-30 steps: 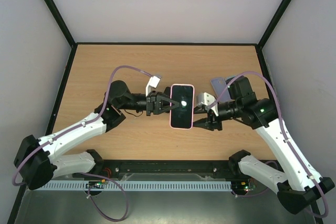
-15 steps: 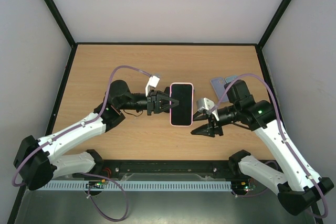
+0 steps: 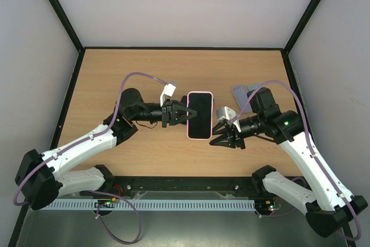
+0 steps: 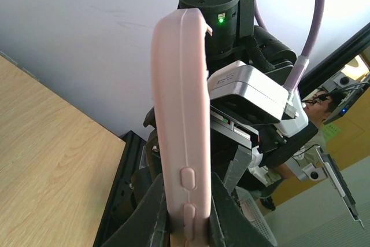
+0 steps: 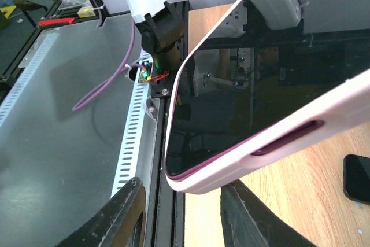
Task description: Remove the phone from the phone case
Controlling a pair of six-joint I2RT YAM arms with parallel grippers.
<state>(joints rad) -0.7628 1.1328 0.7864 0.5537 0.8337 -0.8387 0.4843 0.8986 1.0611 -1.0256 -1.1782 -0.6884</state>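
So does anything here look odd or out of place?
Nothing looks broken or spilled. One curious sight: the phone, in its pink case, is not lying on the table. The left fingers pinch its side edge and seem to hold it up, while the right fingers stand open by its near corner.

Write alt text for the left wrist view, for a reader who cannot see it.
A pink phone case stands edge-on, its side buttons facing the camera, clamped at the bottom by the left gripper. Behind it is the right arm, black with a green light and a purple cable; a wooden table lies at left.
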